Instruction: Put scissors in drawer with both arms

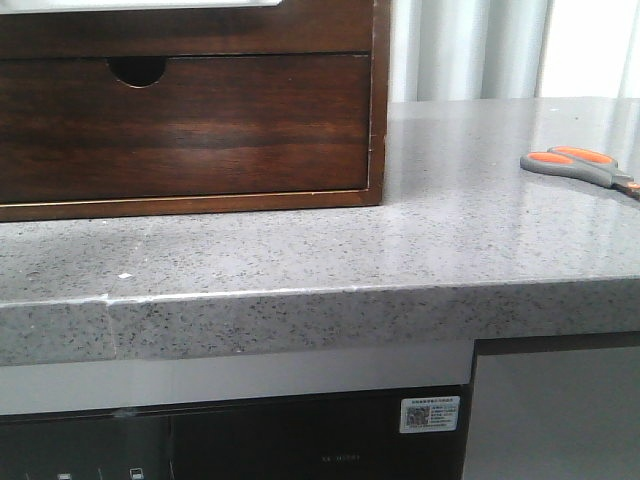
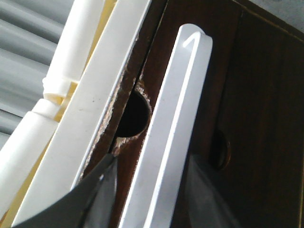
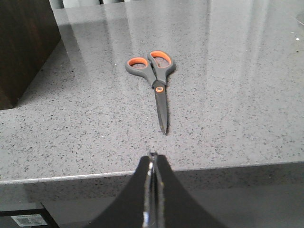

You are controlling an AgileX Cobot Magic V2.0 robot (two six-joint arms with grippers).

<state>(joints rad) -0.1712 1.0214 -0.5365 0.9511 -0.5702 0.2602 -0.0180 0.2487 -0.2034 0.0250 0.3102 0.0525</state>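
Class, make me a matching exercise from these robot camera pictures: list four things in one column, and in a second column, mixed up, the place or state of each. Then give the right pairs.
Things
1. scissors
2. drawer
3. right gripper
4. left gripper

Place or state
A. shut, flush in its wooden frame
B. jaws closed together, off the counter's front edge
C. lying flat and closed on the grey speckled counter
D. jaws apart, close to the drawer's half-round notch

Pairs: 1-C, 2-A, 3-B, 4-D
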